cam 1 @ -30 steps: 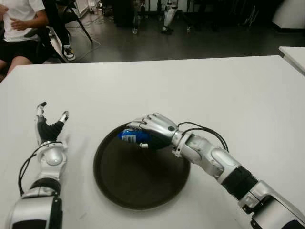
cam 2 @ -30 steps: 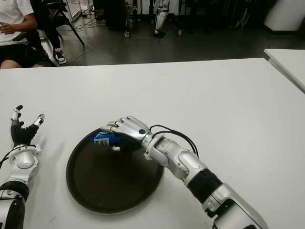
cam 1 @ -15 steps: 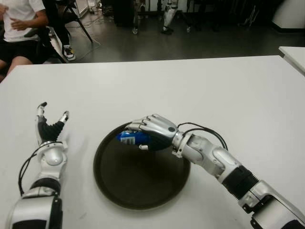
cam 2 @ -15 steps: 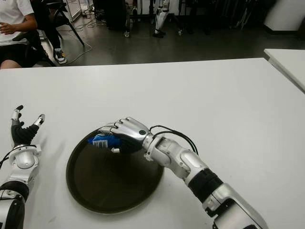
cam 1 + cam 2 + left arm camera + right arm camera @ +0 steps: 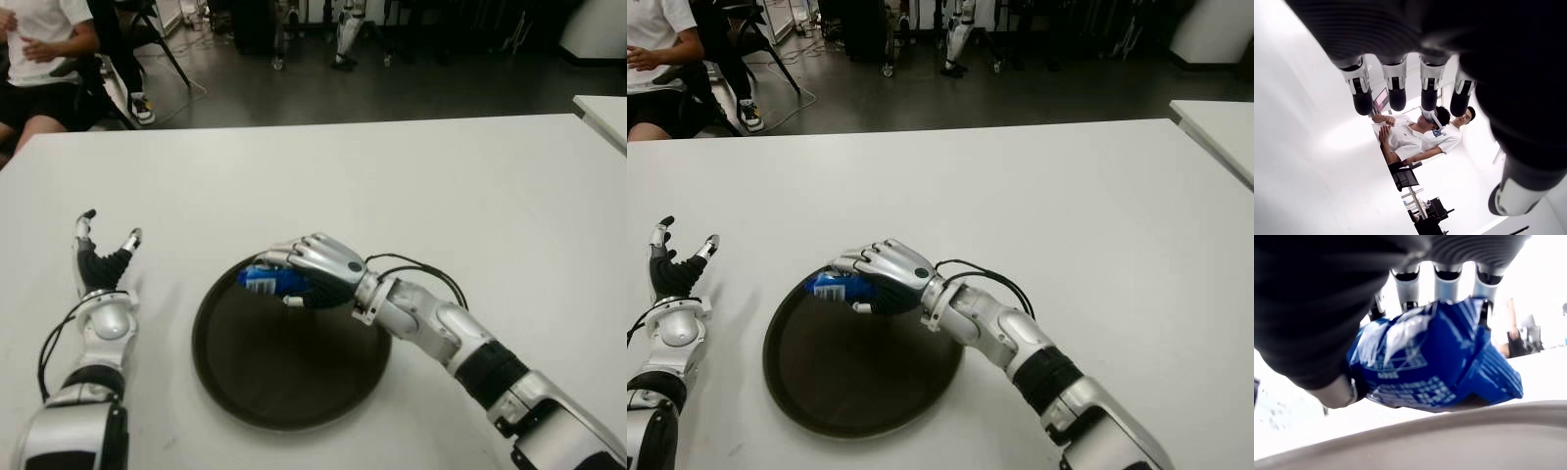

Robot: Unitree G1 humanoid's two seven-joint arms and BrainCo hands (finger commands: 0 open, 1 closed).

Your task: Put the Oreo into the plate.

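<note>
My right hand (image 5: pixel 304 274) is shut on the blue Oreo pack (image 5: pixel 263 281), whose wrapper (image 5: pixel 1435 357) fills the right wrist view between curled fingers. The hand holds the pack just above the far rim of the round dark plate (image 5: pixel 284 377) in the middle of the white table. The plate's rim (image 5: pixel 1459 431) shows right under the pack in the right wrist view. My left hand (image 5: pixel 101 257) shows to the left of the plate, fingers spread and holding nothing.
The white table (image 5: pixel 441 186) extends far and right of the plate. A second white table's corner (image 5: pixel 602 113) shows at the far right. Seated people (image 5: pixel 39 59) are beyond the table's far left corner.
My right hand has moved slightly left with the Oreo pack, staying over the plate's far rim. The left hand has not moved.
</note>
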